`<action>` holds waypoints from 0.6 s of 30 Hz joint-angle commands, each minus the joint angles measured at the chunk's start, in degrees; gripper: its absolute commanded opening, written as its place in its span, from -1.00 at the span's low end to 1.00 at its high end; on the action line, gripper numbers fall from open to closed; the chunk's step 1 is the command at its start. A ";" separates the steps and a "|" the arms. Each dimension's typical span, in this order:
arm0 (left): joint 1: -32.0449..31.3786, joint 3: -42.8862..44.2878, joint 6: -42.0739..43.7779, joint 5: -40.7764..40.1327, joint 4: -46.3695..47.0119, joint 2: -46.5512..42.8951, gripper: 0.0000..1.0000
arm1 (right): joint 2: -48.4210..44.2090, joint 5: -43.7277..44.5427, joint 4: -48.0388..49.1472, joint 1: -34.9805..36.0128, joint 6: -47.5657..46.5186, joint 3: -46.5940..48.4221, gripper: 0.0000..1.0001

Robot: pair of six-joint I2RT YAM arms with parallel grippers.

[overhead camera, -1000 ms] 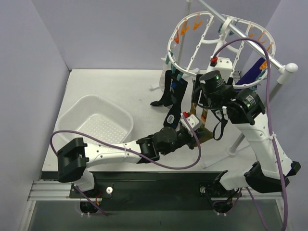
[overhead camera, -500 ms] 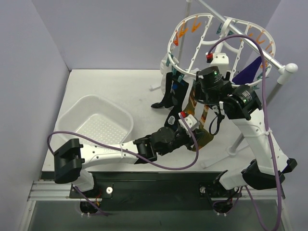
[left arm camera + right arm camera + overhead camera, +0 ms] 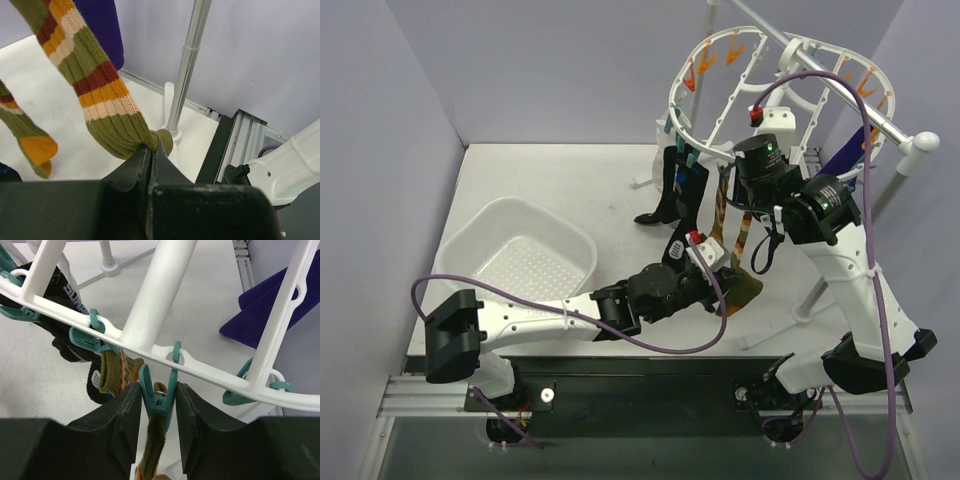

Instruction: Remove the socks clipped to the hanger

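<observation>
Left gripper (image 3: 152,150) clamped on ankle of striped sock (image 3: 100,85), right gripper (image 3: 157,405) closed on teal clip (image 3: 159,390), at 7 o'clock on hanger (image 3: 210,370) rim

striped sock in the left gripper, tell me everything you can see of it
The striped sock is ribbed knit, banded olive, red, orange and cream. It hangs from a teal clip on the hanger; the right gripper pinches that clip. Its ankle is clamped in the shut left gripper.

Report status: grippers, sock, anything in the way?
Left gripper shut on striped sock ankle. Right gripper pinching teal clip on the hanger, sock cuff in it. Sock not yet off. Nothing seen blocking.
</observation>
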 commanded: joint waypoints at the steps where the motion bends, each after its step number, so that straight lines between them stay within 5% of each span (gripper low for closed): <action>1: -0.50 -0.13 -0.47 1.42 -0.10 -3.15 -1.00 | -1.58 -0.12 1.72 -1.29 -0.59 -1.05 -0.57; 5: -0.50 -1.09 -0.38 1.33 -0.71 -4.03 -1.00 | -1.94 -0.82 1.98 -1.47 -0.33 -1.41 -0.98; 13: -0.15 -1.80 -0.91 0.63 -5.01 -7.10 -1.00 | -2.11 -1.79 2.07 -1.55 -0.33 -1.85 -1.00; 18: 4.94 -2.50 -3.36 0.54 -15.29 -14.20 -1.00 | -3.43 -1.88 2.16 -1.55 -0.24 -2.90 -1.00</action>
